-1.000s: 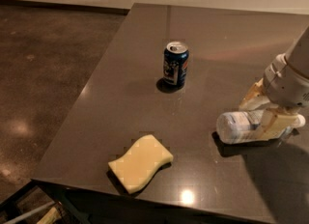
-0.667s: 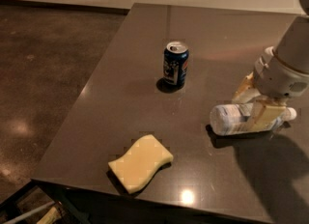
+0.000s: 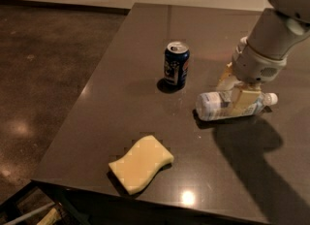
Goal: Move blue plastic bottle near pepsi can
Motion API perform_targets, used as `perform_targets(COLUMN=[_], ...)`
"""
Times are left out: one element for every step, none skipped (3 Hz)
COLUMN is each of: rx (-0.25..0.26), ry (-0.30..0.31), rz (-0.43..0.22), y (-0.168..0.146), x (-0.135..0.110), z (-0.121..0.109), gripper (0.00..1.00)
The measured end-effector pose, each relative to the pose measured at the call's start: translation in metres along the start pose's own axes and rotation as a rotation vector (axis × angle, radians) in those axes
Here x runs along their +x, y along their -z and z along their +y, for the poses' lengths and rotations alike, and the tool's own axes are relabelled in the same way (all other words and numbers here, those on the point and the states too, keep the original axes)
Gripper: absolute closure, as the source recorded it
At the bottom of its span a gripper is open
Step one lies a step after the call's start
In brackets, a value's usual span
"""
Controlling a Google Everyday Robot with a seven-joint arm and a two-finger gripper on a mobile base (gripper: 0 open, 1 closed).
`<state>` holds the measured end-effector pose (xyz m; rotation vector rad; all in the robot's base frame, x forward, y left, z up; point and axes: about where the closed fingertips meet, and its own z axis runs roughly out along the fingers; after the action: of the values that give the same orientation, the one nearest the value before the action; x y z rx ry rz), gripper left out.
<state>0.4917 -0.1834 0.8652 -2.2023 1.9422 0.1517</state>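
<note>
The blue plastic bottle lies on its side on the dark table, its white cap pointing right. The pepsi can stands upright to the left of the bottle and a little farther back, with a short gap between them. My gripper comes down from the upper right with its tan fingers on either side of the bottle's middle, shut on it. The bottle rests at or just above the table top.
A yellow sponge lies near the table's front edge, left of the bottle. The table's left edge drops to a brown floor. My arm's shadow falls on the table in front of the bottle.
My gripper has moved left with the bottle in it, bringing the bottle closer to the pepsi can. The can and the sponge have not moved.
</note>
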Motion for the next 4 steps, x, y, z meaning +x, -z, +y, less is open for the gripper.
perform_targets(rx=[0.019, 0.040, 0.055, 0.057], ry=[-0.008, -0.013, -0.022, -0.020], rz=[0.017, 0.031, 0.031, 0.030], y=[-0.003, -0.005, -0.005, -0.005], x=[-0.003, -0.005, -0.005, -0.006], z=[-0.023, -0.043, -0.060, -0.060], gripper=[1.00, 0.81, 0.58, 0.35])
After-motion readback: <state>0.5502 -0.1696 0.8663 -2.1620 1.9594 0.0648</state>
